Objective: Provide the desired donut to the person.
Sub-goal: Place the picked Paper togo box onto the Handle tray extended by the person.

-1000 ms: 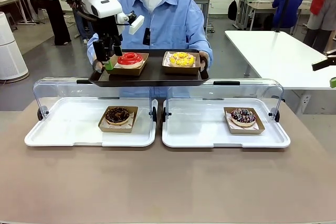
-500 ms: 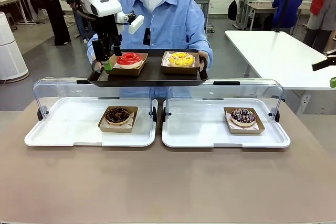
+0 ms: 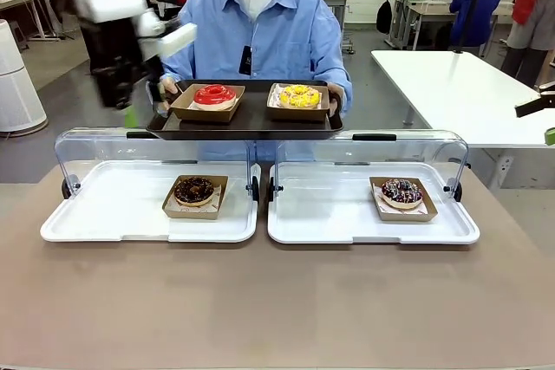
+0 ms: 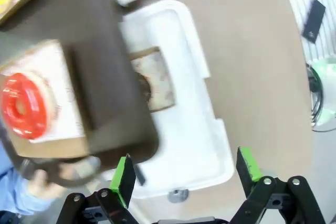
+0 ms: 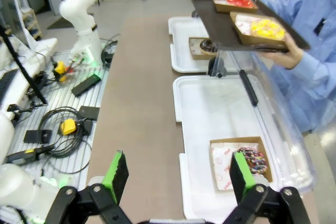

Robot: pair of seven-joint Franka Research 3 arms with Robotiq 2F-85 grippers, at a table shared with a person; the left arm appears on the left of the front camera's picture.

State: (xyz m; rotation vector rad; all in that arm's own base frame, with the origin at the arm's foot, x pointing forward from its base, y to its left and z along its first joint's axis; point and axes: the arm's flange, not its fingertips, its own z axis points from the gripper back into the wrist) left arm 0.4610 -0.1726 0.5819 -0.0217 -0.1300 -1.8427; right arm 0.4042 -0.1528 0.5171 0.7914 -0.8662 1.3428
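The person (image 3: pixel 260 23) in a light-blue shirt holds a dark tray (image 3: pixel 247 123) at the far side of the table. On it a red donut (image 3: pixel 214 95) and a yellow donut (image 3: pixel 300 96) sit in cardboard boxes. My left gripper (image 3: pixel 124 108) is blurred, off the tray's left end. In its wrist view the left gripper (image 4: pixel 185 174) is open and empty, with the red donut (image 4: pixel 23 106) off to the left. My right gripper (image 5: pixel 177 177) is open and empty, short of a sprinkled donut (image 5: pixel 253 160).
Two white display trays with raised clear lids stand on the brown table. The left tray (image 3: pixel 104 214) holds a chocolate donut (image 3: pixel 194 190). The right tray (image 3: pixel 329 214) holds the sprinkled donut (image 3: pixel 401 191). A white table (image 3: pixel 460 84) stands at the right.
My left gripper has swung left, away from the red donut's box, which stays on the person's tray. The right arm has not moved.
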